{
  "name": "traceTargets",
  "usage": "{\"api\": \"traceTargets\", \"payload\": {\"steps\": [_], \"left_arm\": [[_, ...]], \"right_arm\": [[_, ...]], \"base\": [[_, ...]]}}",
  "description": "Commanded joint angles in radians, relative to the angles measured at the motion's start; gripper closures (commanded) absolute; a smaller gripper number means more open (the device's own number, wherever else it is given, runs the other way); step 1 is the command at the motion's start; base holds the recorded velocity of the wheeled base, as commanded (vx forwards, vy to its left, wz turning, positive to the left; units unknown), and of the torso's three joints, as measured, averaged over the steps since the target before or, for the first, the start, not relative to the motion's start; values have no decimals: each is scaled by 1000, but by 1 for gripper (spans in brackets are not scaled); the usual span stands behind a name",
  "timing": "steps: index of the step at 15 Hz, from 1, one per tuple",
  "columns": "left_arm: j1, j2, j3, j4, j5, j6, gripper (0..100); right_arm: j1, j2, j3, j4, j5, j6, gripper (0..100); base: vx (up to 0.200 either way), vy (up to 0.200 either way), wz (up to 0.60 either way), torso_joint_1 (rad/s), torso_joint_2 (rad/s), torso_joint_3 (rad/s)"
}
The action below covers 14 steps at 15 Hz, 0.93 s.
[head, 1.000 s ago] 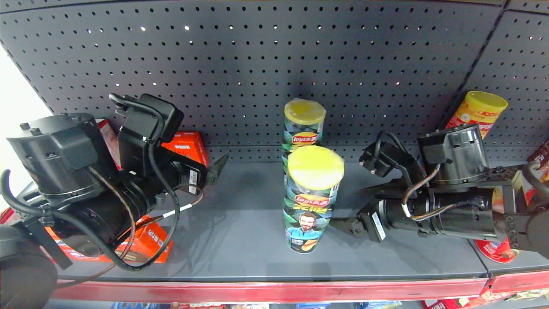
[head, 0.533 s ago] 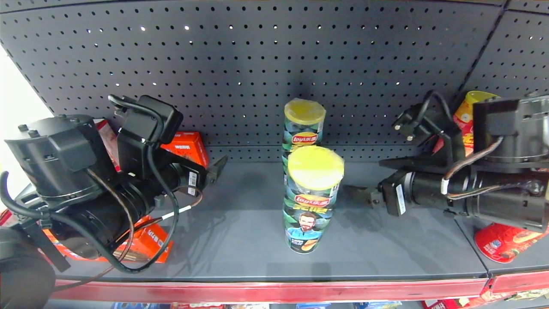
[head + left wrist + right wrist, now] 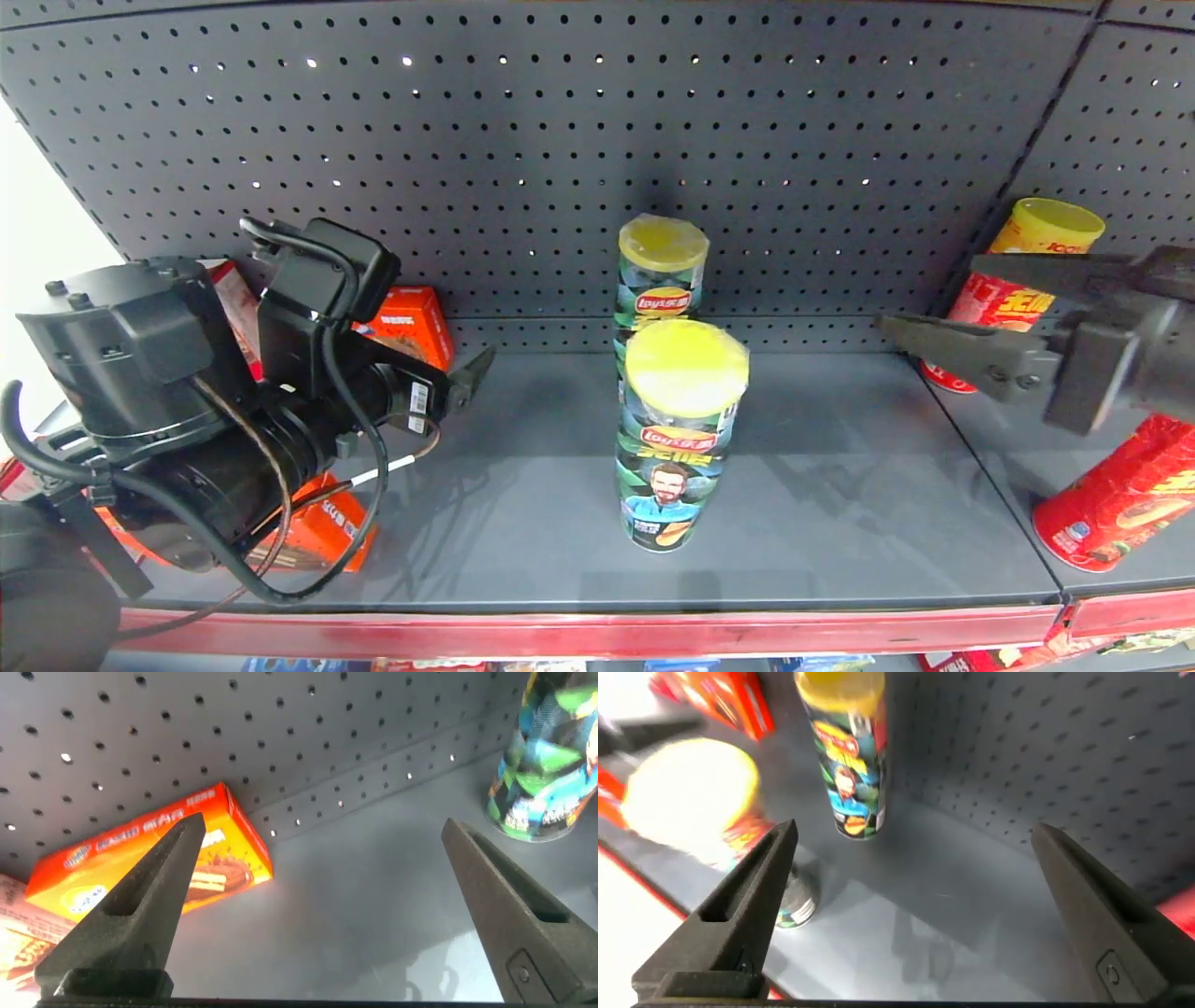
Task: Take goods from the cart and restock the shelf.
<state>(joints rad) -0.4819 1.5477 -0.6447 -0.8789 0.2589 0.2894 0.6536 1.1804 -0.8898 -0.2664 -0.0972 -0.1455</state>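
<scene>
A tall green chip can with a yellow lid (image 3: 677, 439) stands upright in the middle of the grey metal shelf (image 3: 840, 485). A second green can with a yellow lid (image 3: 658, 271) stands just behind it, near the dark wall full of holes (image 3: 560, 140). The left pincer (image 3: 318, 859) is wide open and holds nothing, near a small orange cardboard box (image 3: 411, 322). The right pincer (image 3: 934, 294) is open and empty too, well apart from the green cans, close to a red can with a yellow lid (image 3: 1022, 261)
</scene>
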Motion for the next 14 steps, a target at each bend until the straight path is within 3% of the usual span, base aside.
{"api": "traceTargets", "payload": {"steps": [1,9,12,14], "left_arm": [[0,-1,22,0,0,1,0],[5,-37,65,1,0,-1,0],[5,-60,82,1,0,-3,0],[5,-60,80,1,0,-3,0]], "right_arm": [[6,-245,101,3,1,-2,0],[-2,-789,425,68,7,-2,0],[-2,-1033,545,303,7,-2,0],[-3,-1137,640,372,5,-2,0]], "base": [[0,0,0,0,0,0],[0,0,0,0,0,0],[0,0,0,0,0,0],[0,0,0,0,0,0]]}}
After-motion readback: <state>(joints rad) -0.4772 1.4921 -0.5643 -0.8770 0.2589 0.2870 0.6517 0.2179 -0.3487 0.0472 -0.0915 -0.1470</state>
